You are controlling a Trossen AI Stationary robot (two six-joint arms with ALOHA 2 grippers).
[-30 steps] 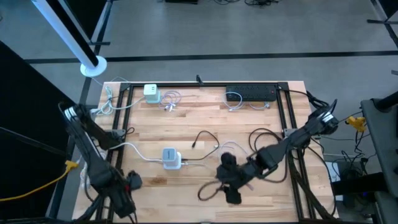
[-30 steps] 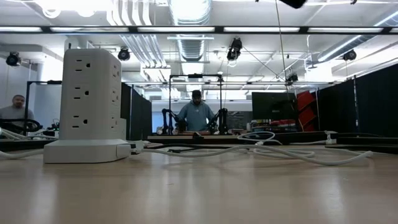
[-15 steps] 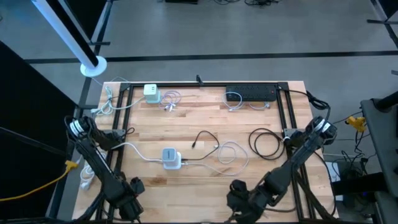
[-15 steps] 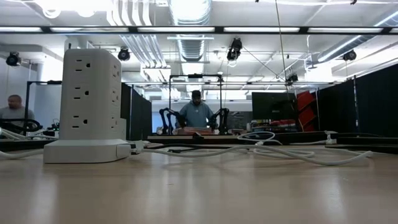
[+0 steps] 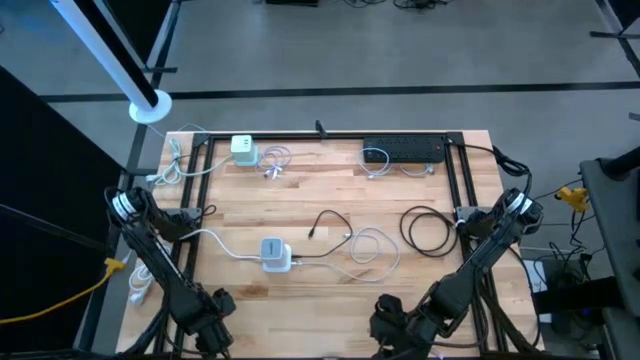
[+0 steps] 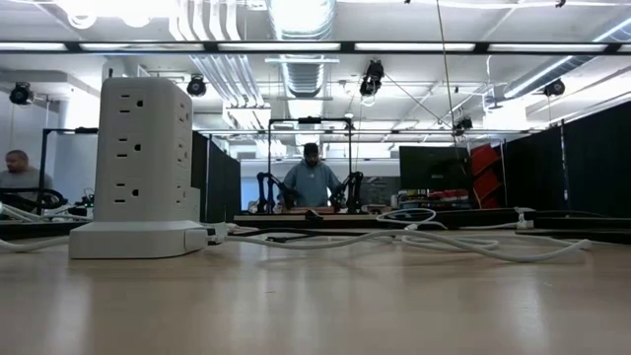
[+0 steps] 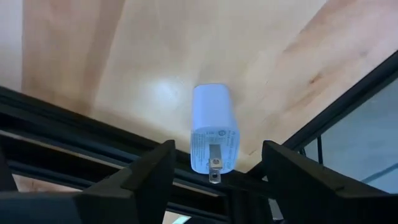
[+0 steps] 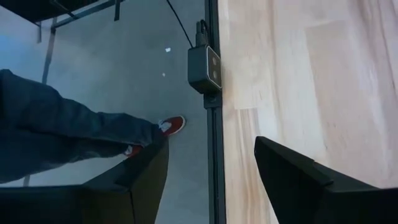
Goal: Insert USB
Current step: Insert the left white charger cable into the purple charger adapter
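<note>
Lying between the left pincer's [image 7: 214, 180] wide-spread fingers, a white charger [image 7: 213, 137] shows only wrist-side.

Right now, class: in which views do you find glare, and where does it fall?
Left wrist view: a soft bright patch on the wooden table beside the white charger. Low view: ceiling lights blown out white. High view: even light, no strong glare.

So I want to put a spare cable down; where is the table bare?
Bare wood lies between the white cube adapter and the black keyboard, and along the near edge between the two arms. The middle is crowded: the tower strip, white cable loops and black cable coil.
</note>
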